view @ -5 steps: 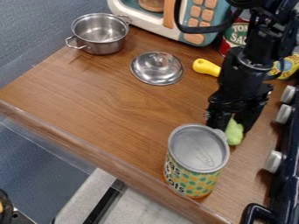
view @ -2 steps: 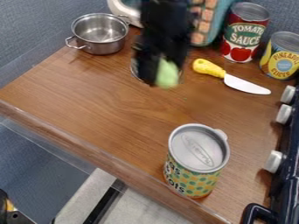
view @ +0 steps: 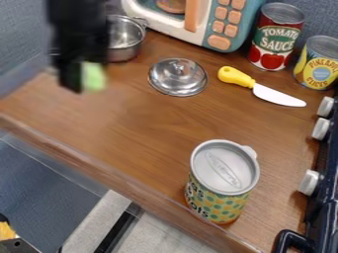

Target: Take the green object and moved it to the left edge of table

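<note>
Gripper (view: 79,80) closed on green object (view: 94,76), up over left part of worktop (view: 139,126), near pot (view: 125,42). I should clear the pot, lower gently, open once it's supported inside the edge.

open tabletop (view: 155,121) between lid (view: 178,78) and patterned can (view: 221,188), pot (view: 127,51) obstructing far corner

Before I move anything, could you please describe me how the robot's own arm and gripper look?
The robot arm is plain black, with a thick, blocky shape. The black gripper at its lower end matches it and is narrower towards the bottom. I cannot make out cables or markings on either.
</note>
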